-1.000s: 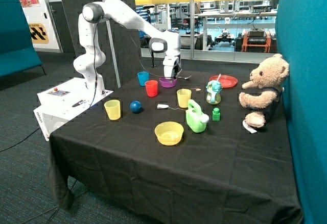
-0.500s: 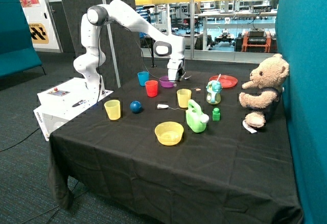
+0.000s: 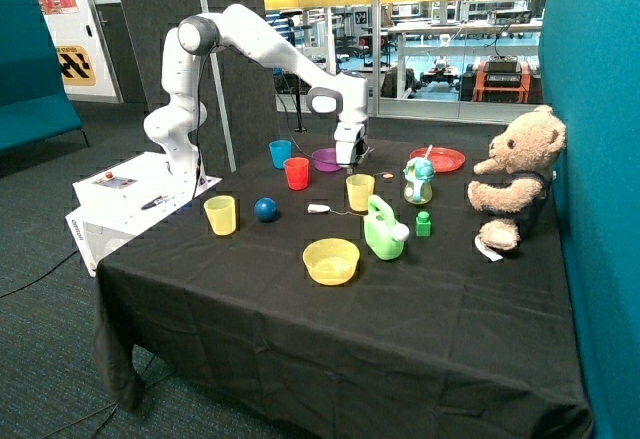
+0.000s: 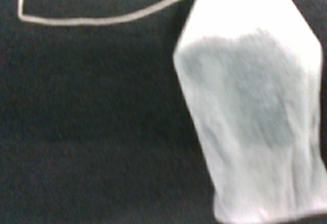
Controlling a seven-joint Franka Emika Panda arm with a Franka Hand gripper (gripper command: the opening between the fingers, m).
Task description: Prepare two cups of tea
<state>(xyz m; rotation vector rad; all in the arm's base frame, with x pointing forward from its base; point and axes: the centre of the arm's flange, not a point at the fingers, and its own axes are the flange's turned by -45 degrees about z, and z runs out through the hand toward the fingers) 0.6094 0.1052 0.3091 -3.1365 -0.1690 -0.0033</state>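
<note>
Outside, your gripper [image 3: 352, 162] hangs low over the cloth beside the purple bowl [image 3: 327, 160], to the right of the red cup [image 3: 297, 173] and blue cup [image 3: 281, 153]; another tea bag [image 3: 319, 208] lies near a yellow cup [image 3: 360, 192]; at the wrist, a tea bag [image 4: 253, 101] fills the view on the cloth, string trailing; jaws: cannot tell; you seem to be fetching tea, so next descend squarely and pinch it.

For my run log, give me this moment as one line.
gripper: low beside purple bowl | tea bag: flat on cloth under wrist camera | red cup, blue cup: upright
</note>
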